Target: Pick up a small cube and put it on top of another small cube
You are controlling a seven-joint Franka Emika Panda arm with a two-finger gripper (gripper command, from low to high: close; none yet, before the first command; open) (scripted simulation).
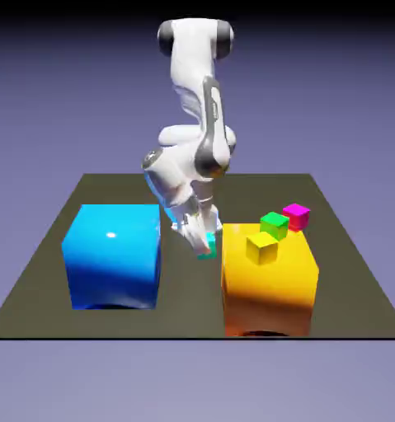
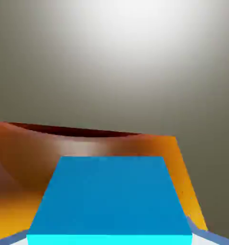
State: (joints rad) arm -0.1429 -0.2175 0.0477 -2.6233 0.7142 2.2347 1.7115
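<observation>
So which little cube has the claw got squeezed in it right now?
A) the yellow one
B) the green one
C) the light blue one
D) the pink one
C, because the light blue cube fills the space between the claw's tips in the hand view.

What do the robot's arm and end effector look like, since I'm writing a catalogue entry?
The arm is glossy white with rounded segments and dark grey joint caps. The end effector is white too; its fingers are mostly hidden. No cables show.
</observation>
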